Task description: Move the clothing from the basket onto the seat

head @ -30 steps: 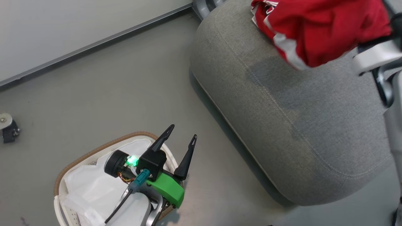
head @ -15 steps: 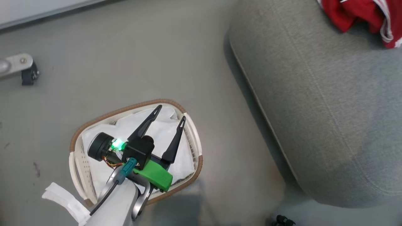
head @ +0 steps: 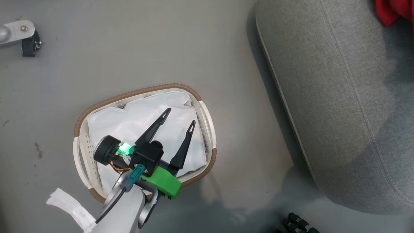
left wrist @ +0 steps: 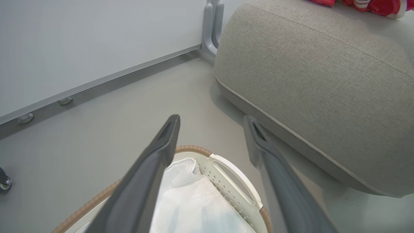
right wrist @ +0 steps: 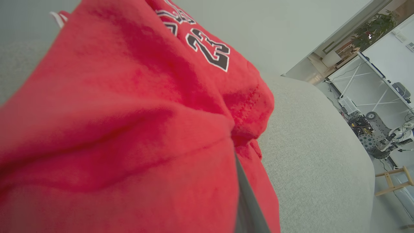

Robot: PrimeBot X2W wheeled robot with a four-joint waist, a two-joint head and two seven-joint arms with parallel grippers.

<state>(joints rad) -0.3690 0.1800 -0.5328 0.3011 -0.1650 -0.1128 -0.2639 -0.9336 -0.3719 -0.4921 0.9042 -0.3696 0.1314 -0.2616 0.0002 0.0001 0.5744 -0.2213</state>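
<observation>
Red basketball clothing [right wrist: 129, 113] on the large grey fabric seat [head: 323, 97] drapes the right hand [right wrist: 243, 200], grip untellable; withdrawing could drag it off. Left hand [head: 180, 116] hangs spread.

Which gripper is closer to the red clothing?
Right. The right gripper is pressed against the clothing on the seat. The left gripper hangs open over the basket, well away from it.
</observation>
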